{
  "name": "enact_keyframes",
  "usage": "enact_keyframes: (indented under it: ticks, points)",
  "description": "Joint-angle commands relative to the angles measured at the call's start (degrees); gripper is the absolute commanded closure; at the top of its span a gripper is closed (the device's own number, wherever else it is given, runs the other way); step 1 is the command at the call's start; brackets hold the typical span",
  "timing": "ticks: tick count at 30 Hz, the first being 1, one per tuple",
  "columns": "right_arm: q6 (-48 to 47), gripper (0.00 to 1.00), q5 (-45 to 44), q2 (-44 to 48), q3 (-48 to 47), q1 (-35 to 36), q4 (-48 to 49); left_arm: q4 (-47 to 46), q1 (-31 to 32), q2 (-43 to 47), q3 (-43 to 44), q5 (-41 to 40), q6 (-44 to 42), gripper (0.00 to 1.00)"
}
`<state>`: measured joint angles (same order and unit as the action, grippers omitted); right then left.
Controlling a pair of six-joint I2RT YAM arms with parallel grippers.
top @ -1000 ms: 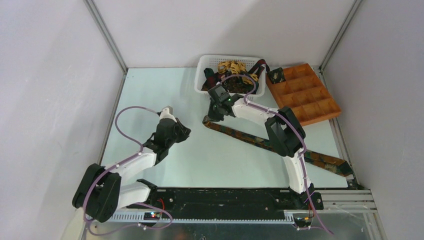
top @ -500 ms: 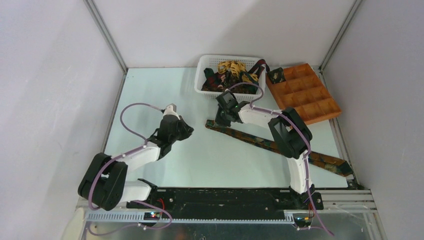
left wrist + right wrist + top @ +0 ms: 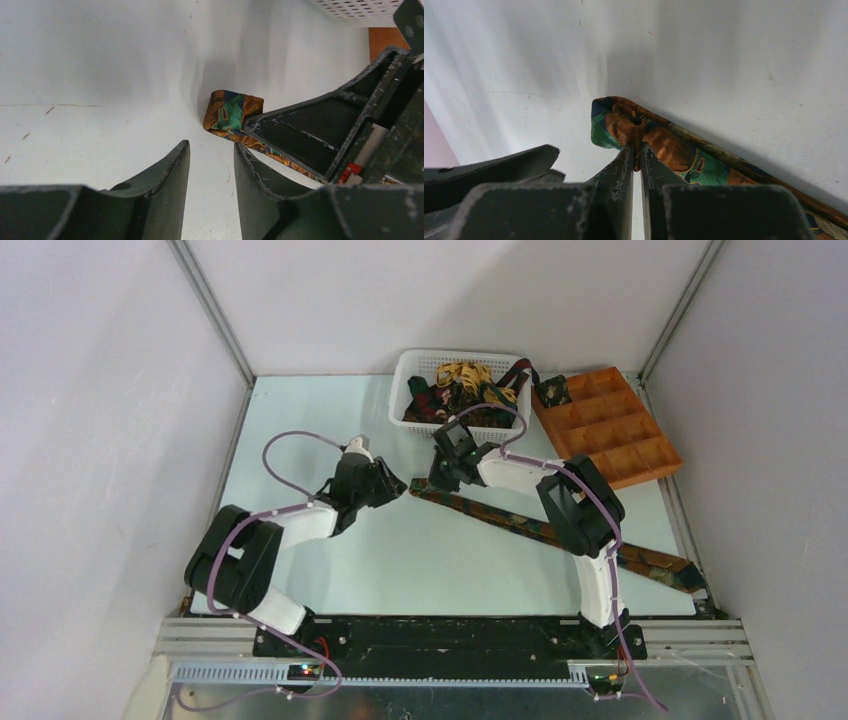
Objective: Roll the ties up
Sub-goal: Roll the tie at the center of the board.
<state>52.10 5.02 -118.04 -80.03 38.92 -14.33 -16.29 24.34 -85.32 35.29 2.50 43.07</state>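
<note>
A green, brown and orange patterned tie [image 3: 520, 523] lies flat across the table, from near the basket down to the right front corner. Its narrow end is folded over [image 3: 231, 114] [image 3: 621, 122]. My right gripper [image 3: 432, 481] [image 3: 635, 147] is shut on that folded end, pinching a small fold of the cloth. My left gripper [image 3: 398, 485] [image 3: 211, 147] is open and empty, low over the table, its tips just short of the folded end. More ties, yellow-gold and maroon among them [image 3: 462, 380], are heaped in the basket. One rolled tie [image 3: 552, 391] sits in the tray.
The white plastic basket [image 3: 402, 380] stands at the back centre. The orange-brown compartment tray [image 3: 640, 455] is at the back right. My right arm [image 3: 570, 505] crosses above the tie. A black rail [image 3: 450, 635] runs along the near edge.
My left gripper has moved right, from the left part of the table up to the tie's folded end. My right gripper has stayed at the tie end.
</note>
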Motion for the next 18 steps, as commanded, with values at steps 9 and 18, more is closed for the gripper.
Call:
enact_keyframes:
  ticks: [9, 18]
  points:
    - [-0.75, 0.91, 1.62, 1.06, 1.12, -0.41, 2.25, -7.75, -0.43, -9.31, 4.22, 3.69, -0.06, 0.54]
    - [-1.16, 0.91, 2.85, 0.69, 1.35, -0.95, 2.41, -11.94, -0.42, -11.84, 4.97, 5.48, 0.04, 0.51]
